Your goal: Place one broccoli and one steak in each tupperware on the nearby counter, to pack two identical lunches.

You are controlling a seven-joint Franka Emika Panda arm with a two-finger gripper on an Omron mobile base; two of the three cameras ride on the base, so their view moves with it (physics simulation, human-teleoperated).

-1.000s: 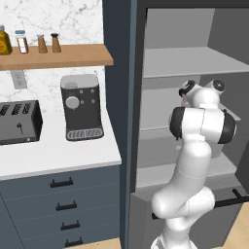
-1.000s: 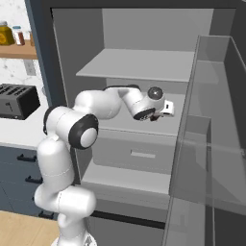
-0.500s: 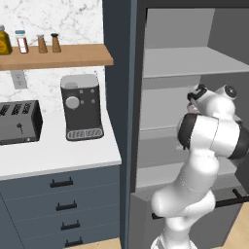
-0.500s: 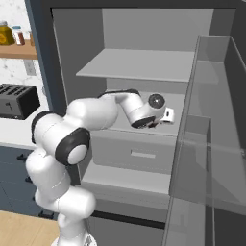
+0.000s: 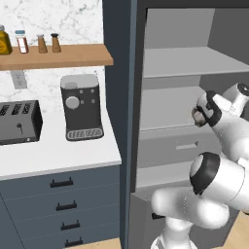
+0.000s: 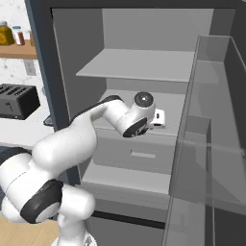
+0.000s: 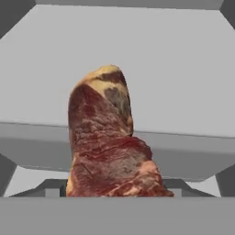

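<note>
Item: steak (image 7: pixel 112 142). A marbled red slab with a pale fatty end, standing up from between the tips of the gripper (image 6: pixel 156 118) in the hand view, with the grey inside of the fridge (image 6: pixel 139 62) behind it. The jaws stand part-way open and appear closed on the meat, so it counts as held.

Location: the hand sits at the middle shelf (image 5: pixel 168 114) inside the open fridge, above the drawer (image 6: pixel 139 154). The fridge door (image 6: pixel 211 144) stands open on the right side.

Destination: the counter (image 5: pixel 58 153), white, left of the fridge, carrying a coffee machine (image 5: pixel 81 107) and a toaster (image 5: pixel 18 121). The lunch containers cannot be seen from here.

Handling note: the step in hand looks like carrying the steak out. The meat is soft and gripped near one end, so it may sag or slip. Best to withdraw straight back, clear of the shelf edge and the door, keep the grip steady, and avoid quick swings before turning towards the counter.
</note>
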